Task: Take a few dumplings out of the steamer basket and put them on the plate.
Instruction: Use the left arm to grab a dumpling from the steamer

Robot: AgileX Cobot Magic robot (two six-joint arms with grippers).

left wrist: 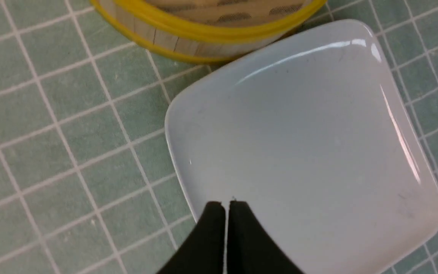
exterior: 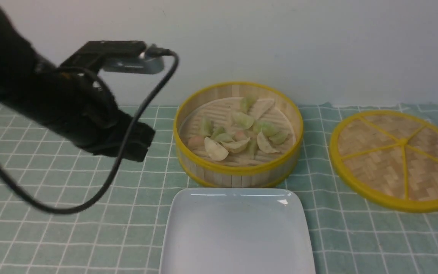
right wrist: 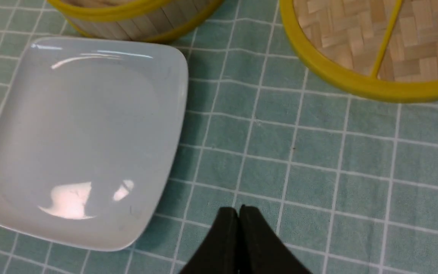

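The left gripper [left wrist: 226, 206] has its fingers pressed together on nothing, raised off the cloth [left wrist: 51, 133]. Just ahead of its tips lies the plate [left wrist: 318, 133], and beyond that, touching or nearly so, the basket [left wrist: 203, 36] with the dumplings [exterior: 242, 133] heaped inside. The right gripper [right wrist: 238, 211] is likewise closed and empty over the cloth, the plate to its left and the lid [right wrist: 356, 82] ahead.

Likely a robot lab's staged tabletop: green checked cloth [exterior: 51, 236], bare pale wall [exterior: 318, 45], cabled black arm [exterior: 51, 102].
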